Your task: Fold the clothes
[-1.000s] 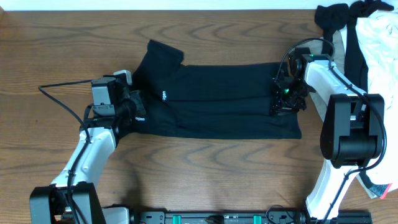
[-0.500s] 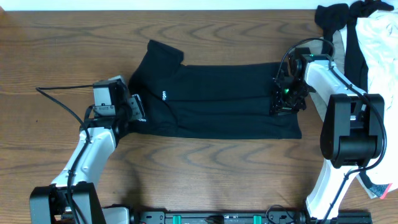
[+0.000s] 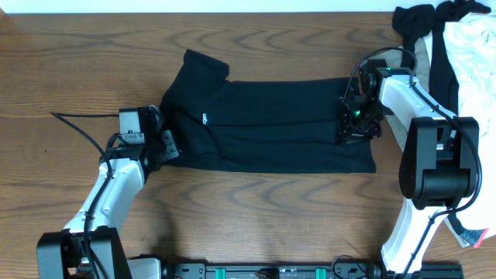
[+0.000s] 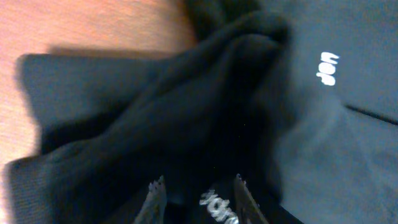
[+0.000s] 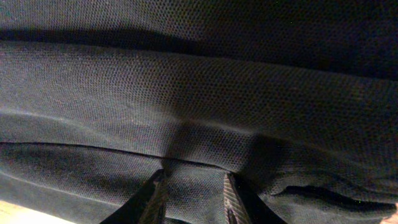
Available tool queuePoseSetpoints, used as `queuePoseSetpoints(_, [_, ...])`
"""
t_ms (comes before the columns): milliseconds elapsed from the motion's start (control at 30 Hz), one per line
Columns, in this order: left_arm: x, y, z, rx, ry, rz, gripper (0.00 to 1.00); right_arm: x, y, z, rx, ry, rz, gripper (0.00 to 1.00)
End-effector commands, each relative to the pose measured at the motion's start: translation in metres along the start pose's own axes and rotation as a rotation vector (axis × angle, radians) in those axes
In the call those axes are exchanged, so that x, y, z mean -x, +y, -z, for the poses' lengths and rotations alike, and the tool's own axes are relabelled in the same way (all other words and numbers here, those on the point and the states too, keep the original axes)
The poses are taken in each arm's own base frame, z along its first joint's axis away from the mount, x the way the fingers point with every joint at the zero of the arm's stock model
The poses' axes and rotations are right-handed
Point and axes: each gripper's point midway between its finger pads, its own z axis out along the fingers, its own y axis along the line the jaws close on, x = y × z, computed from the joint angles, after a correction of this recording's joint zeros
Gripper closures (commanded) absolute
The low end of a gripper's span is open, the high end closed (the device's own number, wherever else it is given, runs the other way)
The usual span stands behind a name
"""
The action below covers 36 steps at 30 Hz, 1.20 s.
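Left hand point(image 3: 164, 144) is sitting at the near-left corner of the black T-shirt point(image 3: 271, 132), over bunched sleeve cloth. In the wrist view its fingers are standing apart, with white lettering point(image 4: 214, 208) showing in the gap between them. No pinch is showing, so I am reading this hand as open.

Right hand point(image 3: 350, 128) is pressing down at the opposite end, on the hem side. Its fingers are parted too, with cloth under and between them (whether they are actually clamping a fold, I cannot tell).

The shirt is lying flat in the middle of the bench point(image 3: 256, 209), drawn into a long band. Its long axis is running left to right between the two arms. One sleeve point(image 3: 203, 66) is sticking out toward the far-left corner, and the small chest logo point(image 3: 205, 118) is facing up near the left end.

The relation that matters:
- The whole garment is lying to the right of the left hand, along that axis.
- The left arm is nearer the sleeve end and the right arm nearer the hem.
- A crosswise fold is probably coming next, one end carried over toward the other.

A white garment point(image 3: 477, 54) is lying heaped at the far-right edge, well apart from the work.
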Motion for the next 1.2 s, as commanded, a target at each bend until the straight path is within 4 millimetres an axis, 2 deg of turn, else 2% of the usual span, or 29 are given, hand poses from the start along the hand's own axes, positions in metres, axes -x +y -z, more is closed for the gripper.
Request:
queuePoseSetpoints(0, [0.014,0.022,0.004,0.138,-0.060,0.031,0.62,-0.024,-0.025,-0.036,-0.077,0.135,-0.026,0.69])
queuePoseSetpoints(67, [0.023,0.019,0.009,0.129,-0.081,0.030,0.62,-0.025,-0.025,-0.036,-0.077,0.138,-0.026,0.69])
queuePoseSetpoints(167, [0.039,0.013,0.027,0.115,-0.128,0.029,0.61,-0.025,-0.025,-0.036,-0.077,0.140,-0.027,0.69])
queuePoseSetpoints(300, [0.056,0.005,0.059,0.085,-0.221,0.028,0.49,-0.025,-0.025,-0.036,-0.077,0.139,-0.027,0.69])
queuePoseSetpoints(367, [0.055,0.003,0.070,0.076,-0.235,0.043,0.48,-0.025,-0.025,-0.036,-0.077,0.139,-0.027,0.69])
queuePoseSetpoints(467, [0.039,-0.001,0.077,0.044,-0.185,0.050,0.47,-0.026,-0.026,-0.036,-0.077,0.141,-0.027,0.69])
queuePoseSetpoints(633, [0.020,-0.002,0.065,0.029,-0.094,0.046,0.47,-0.030,-0.028,-0.038,-0.084,0.151,-0.035,0.69])
queuePoseSetpoints(733, [0.010,0.002,0.051,0.046,-0.040,0.046,0.47,-0.033,-0.037,-0.039,-0.129,0.158,-0.082,0.69])
queuePoseSetpoints(867, [-0.019,0.001,0.028,0.025,0.104,0.057,0.47,-0.043,-0.048,-0.039,-0.165,0.185,-0.121,0.70])
queuePoseSetpoints(1000, [-0.059,0.001,0.014,0.007,0.295,0.083,0.47,-0.050,-0.059,-0.039,-0.183,0.203,-0.189,0.71])
queuePoseSetpoints(1167, [-0.075,0.007,0.005,0.027,0.376,0.053,0.47,-0.053,-0.073,-0.037,-0.205,0.202,-0.246,0.71])
